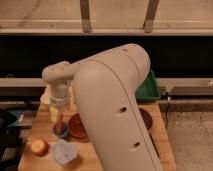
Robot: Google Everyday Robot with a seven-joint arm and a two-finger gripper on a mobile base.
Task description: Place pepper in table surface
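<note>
The pepper [59, 121] is a slender red-orange piece standing nearly upright in a small blue bowl [61, 133] on the left part of the light wooden table surface [35, 127]. My gripper [58, 106] hangs from the white wrist directly above the pepper's top end. I cannot tell whether it touches the pepper. My big white arm [112, 105] covers the middle of the table.
An orange-red bowl [77, 126] sits right of the blue bowl. A red-yellow apple [39, 146] and a clear plastic cup [64, 151] lie near the front left. A dark red bowl [145, 118] and a green bin [150, 87] are at the right.
</note>
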